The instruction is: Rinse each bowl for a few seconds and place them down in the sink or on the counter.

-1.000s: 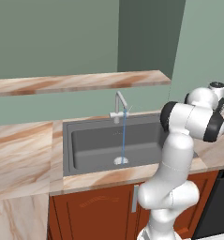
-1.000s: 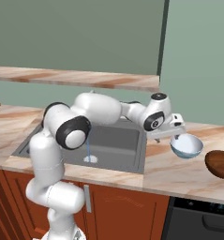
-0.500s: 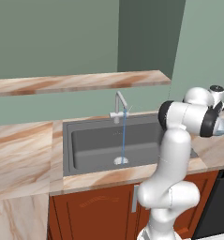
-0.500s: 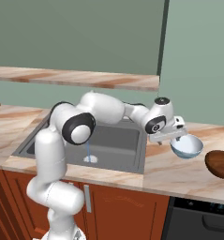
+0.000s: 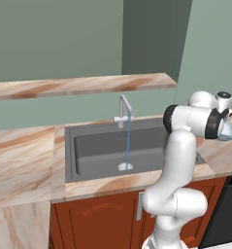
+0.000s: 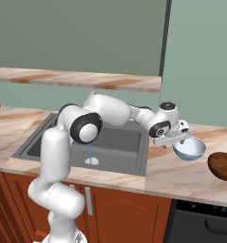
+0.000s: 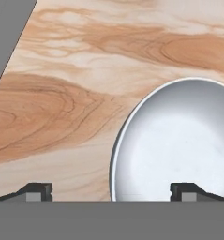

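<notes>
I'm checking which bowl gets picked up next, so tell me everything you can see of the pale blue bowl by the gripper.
The pale blue bowl is small, round and glossy, pale blue-grey outside with a lighter, smooth inside and a thin rim. It sits upright on the beige marble counter, to the right of the sink. The open gripper hangs just above it: one fingertip stands over the bowl's inside, the other over the counter beside it, so its near rim lies between them. Whether they touch it cannot be told.
</notes>
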Robot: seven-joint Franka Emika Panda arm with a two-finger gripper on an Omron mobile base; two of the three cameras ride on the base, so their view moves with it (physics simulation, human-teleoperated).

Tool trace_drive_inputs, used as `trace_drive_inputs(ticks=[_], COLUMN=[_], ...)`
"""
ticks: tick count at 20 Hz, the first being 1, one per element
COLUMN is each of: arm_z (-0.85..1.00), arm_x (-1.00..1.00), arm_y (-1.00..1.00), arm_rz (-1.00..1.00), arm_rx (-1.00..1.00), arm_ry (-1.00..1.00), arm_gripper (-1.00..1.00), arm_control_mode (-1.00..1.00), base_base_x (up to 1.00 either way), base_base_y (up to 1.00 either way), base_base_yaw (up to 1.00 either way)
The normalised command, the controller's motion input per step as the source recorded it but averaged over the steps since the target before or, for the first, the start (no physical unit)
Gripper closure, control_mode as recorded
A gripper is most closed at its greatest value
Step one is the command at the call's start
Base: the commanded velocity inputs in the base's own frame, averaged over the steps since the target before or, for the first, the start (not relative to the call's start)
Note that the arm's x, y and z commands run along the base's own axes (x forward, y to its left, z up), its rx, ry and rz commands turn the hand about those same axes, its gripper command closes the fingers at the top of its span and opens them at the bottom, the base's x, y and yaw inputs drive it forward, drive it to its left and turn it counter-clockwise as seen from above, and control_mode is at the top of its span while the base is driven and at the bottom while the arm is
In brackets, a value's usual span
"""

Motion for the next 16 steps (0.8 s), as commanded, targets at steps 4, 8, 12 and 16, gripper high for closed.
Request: trace_drive_inputs(ticks=[4,8,12,16], arm_z=[-0.19,-0.17,-0.17,-0.17], arm_x=[0.20,0.20,0.20,0.13], arm_y=[-0.09,-0.12,-0.11,-0.07], arm_rz=[0.04,0.05,0.04,0.03], arm_rx=[0.00,0.00,0.00,0.00], arm_ry=[0.00,0.00,0.00,0.00], arm_gripper=[-1.00,-1.00,-1.00,1.00], arm_control_mode=[-1.00,-1.00,-1.00,-1.00], base_base_x=[0.00,0.00,0.00,0.00], base_base_y=[0.00,0.00,0.00,0.00], base_base_yaw=[0.00,0.00,0.00,0.00])
